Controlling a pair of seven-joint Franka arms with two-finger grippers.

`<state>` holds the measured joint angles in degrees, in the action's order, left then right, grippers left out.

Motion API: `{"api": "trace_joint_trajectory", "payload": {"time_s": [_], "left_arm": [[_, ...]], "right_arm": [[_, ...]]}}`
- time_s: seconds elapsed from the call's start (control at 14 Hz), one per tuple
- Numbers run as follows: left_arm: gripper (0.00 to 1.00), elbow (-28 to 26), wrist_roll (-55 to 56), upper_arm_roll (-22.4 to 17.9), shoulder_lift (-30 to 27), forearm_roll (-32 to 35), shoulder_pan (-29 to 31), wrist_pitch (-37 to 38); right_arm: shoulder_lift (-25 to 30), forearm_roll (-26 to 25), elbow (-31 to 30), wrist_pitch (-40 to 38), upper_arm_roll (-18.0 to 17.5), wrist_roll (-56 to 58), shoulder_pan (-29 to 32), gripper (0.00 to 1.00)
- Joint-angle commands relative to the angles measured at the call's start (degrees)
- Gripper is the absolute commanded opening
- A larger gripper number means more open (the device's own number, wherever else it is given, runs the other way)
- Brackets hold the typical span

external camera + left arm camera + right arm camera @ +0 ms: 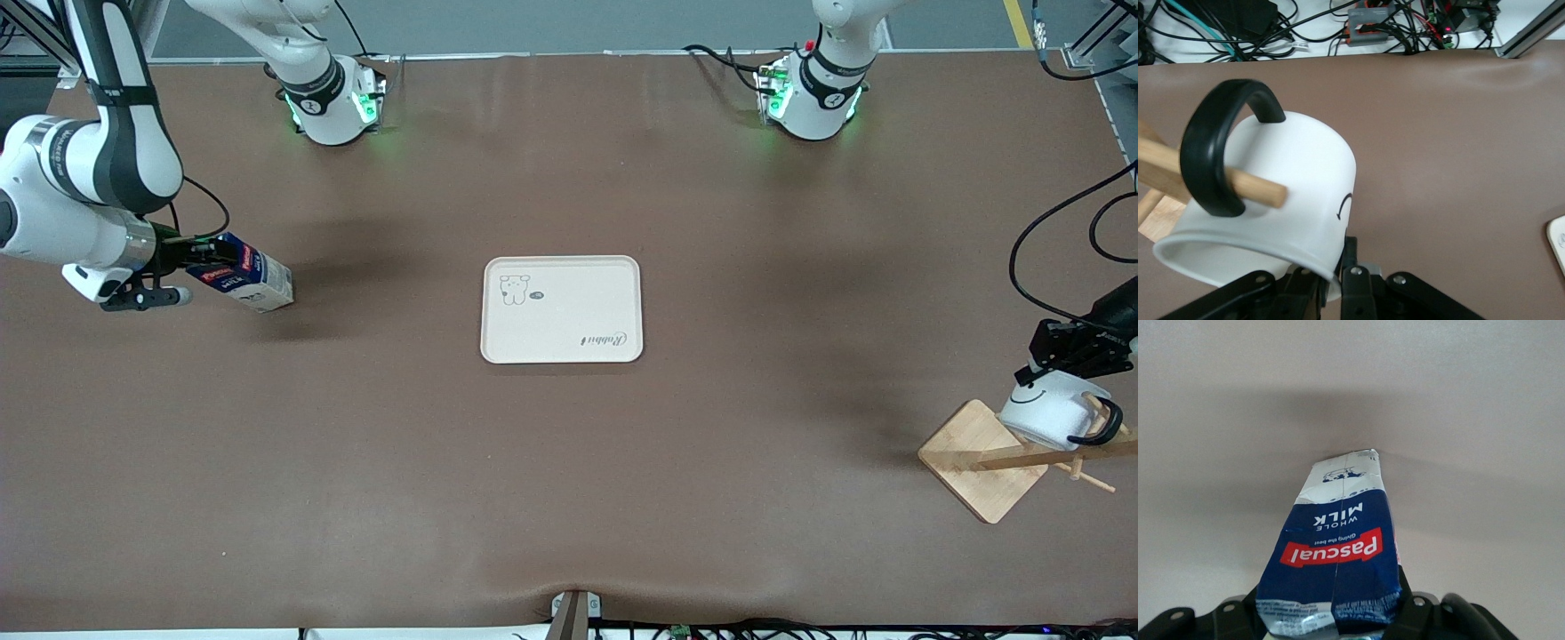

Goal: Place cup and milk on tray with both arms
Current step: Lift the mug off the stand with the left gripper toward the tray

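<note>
The right hand, black and two-fingered, is closed on the top end of the small dark-blue milk carton with a red label band and white lower part, which tilts with its white base low, at or just above the brown counter, out at nine o'clock from the cream rectangular tray with rounded corners and cursive "Rabbit" lettering, well apart from it. In the right wrist view the carton fills the middle and hides the cap; whether its base touches the counter cannot be told. The left hand sits at the edge of the front view, its arm mostly cut off, over the small white mug with a black smile and a black loop handle. In the left wrist view the mug lies tipped, its rim pinched between the fingers, and a peg of the wooden rack passes through the handle. The rack's square wooden base stands toward four o'clock from the tray, well apart. The tray lies bare at the counter's centre, its print of a small cartoon animal too small to make out clearly.
</note>
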<state>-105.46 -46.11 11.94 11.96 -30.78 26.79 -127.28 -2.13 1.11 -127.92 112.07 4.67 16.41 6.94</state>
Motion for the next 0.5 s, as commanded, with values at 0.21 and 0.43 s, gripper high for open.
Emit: {"api": "trace_joint_trajectory", "payload": {"time_s": [0.21,0.43], "left_arm": [[0.00,-0.36,4.26,0.72,-2.55,-0.16,0.37,10.38],[0.00,-0.45,9.27,1.76,-4.39,-0.08,0.11,13.01]], "right_arm": [[-0.16,-0.23,7.85,-6.51,-0.63,0.46,2.90,0.31],[-0.33,-0.23,10.22,-8.44,-0.63,0.55,2.99,0.22]]}}
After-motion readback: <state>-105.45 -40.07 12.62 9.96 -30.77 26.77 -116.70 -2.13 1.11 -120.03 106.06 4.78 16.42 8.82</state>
